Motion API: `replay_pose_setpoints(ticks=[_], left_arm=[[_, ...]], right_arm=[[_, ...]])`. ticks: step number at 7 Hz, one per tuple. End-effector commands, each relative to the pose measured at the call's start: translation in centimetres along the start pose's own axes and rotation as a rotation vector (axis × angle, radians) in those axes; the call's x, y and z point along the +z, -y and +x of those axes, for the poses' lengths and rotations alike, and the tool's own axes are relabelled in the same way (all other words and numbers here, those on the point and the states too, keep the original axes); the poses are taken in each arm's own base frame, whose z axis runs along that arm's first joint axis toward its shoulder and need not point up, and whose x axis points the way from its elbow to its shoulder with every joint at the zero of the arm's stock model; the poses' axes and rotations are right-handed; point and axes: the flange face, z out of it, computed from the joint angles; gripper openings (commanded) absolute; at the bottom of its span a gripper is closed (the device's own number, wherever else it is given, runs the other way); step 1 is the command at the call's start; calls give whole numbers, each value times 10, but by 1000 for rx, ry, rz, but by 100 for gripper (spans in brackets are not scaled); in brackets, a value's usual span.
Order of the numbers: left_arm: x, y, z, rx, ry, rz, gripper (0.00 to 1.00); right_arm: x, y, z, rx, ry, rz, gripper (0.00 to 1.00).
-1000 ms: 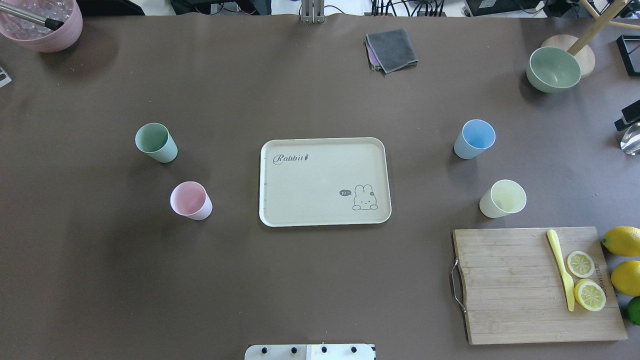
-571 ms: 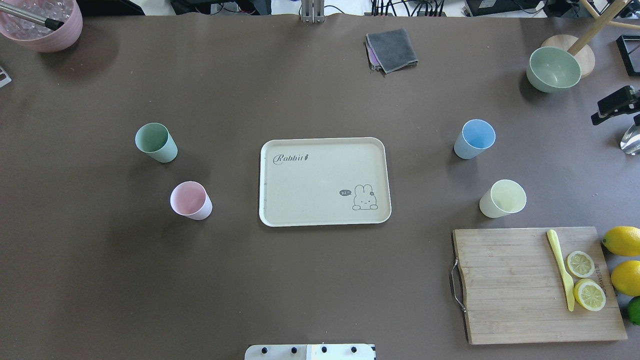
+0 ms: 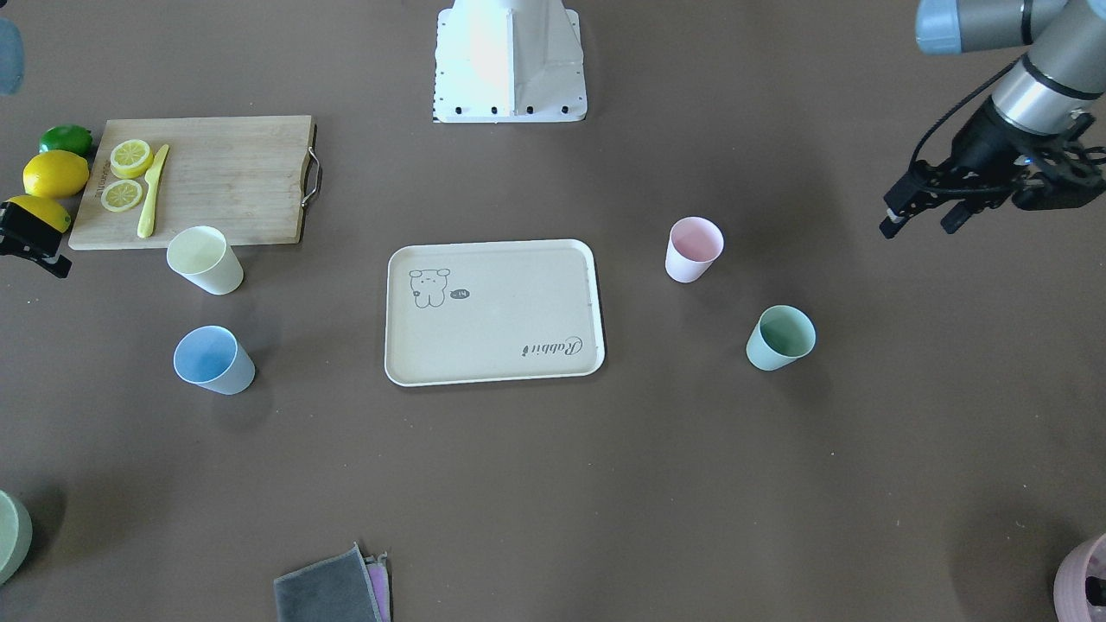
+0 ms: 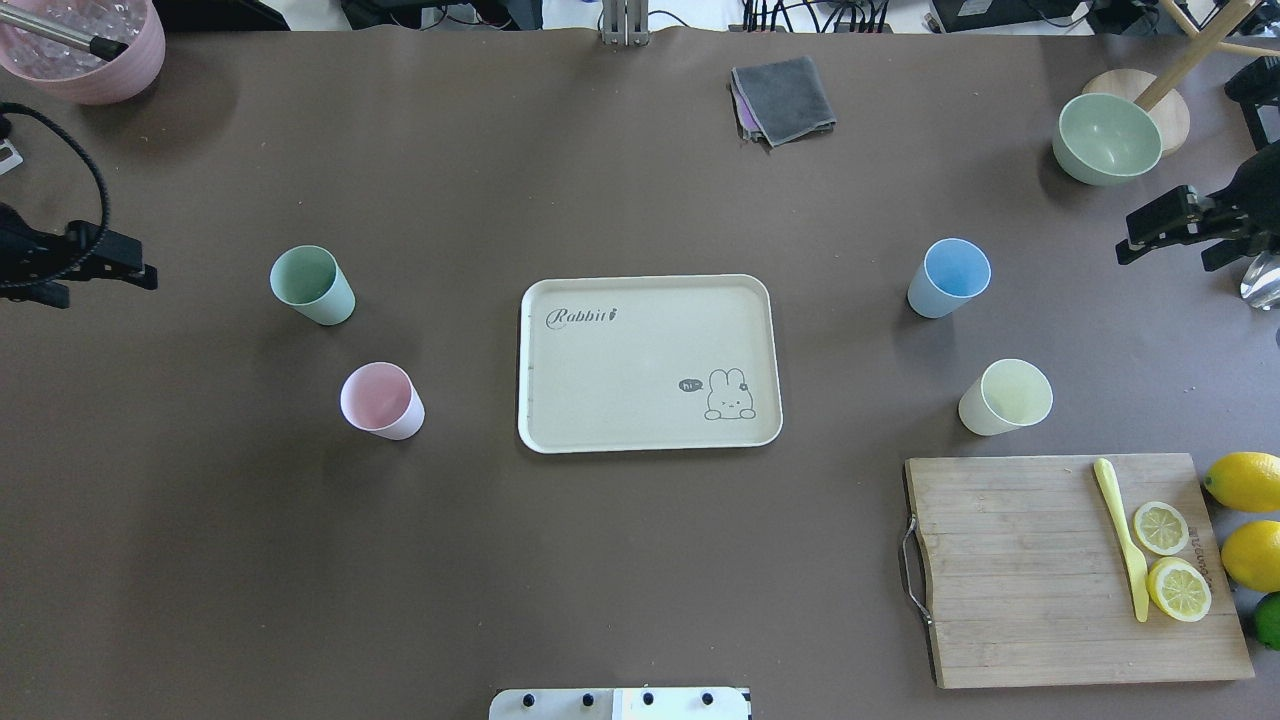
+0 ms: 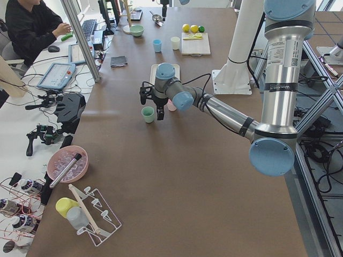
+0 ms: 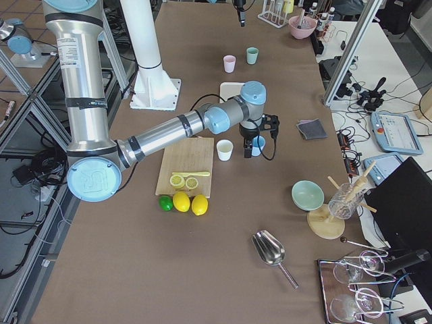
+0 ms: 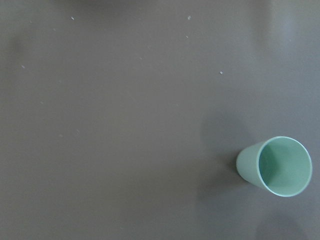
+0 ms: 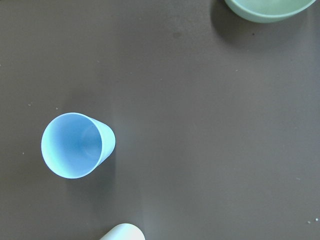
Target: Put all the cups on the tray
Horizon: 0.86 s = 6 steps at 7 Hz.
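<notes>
The cream tray [image 4: 640,350] lies empty at the table's middle. The mint green cup [image 4: 312,285] and pink cup [image 4: 381,401] stand upright to its left. The blue cup [image 4: 949,277] and yellow cup [image 4: 1006,397] stand upright to its right. My left gripper [image 4: 110,283] is open and empty, hovering left of the mint cup; it also shows in the front view [image 3: 918,226]. My right gripper [image 4: 1163,258] is open and empty, hovering right of the blue cup. The left wrist view shows the mint cup [image 7: 277,166]; the right wrist view shows the blue cup [image 8: 75,145].
A wooden cutting board [image 4: 1020,570] with lemon slices and a yellow knife lies front right, with lemons [image 4: 1245,480] beside it. A pale-green bowl [image 4: 1107,138] stands back right, a mauve pot [image 4: 85,45] back left, a grey cloth [image 4: 783,98] at the back.
Both grippers have come into the overhead view: the left from the left edge toward the mint cup, the right further in toward the blue cup. The cups and tray have not moved.
</notes>
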Motion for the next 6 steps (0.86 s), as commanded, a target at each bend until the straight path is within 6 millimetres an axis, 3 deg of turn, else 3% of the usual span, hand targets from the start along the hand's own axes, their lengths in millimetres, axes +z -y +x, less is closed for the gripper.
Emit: replay_pose_setpoints(ticks=[1,2,3,5,6], left_arm=[[19,-17,39,-14,-13,-12,98],[21,-17,44,-12,-17,-15,98],[22,-17,43,-13,-15,-16,98],[23,-17,42,-15,-13,-17,98],[28,-15,39,-21,-3,-21,98]], right_arm=[[37,-26,-45,29,-16,20,100],[79,-52,-48,-25,-56,6,100],[103,-74,-52,-64,-63,-8,100],[120,-92,-56,-92,-65,-44,99],[127,-96,-58,-95,-72,-53,66]])
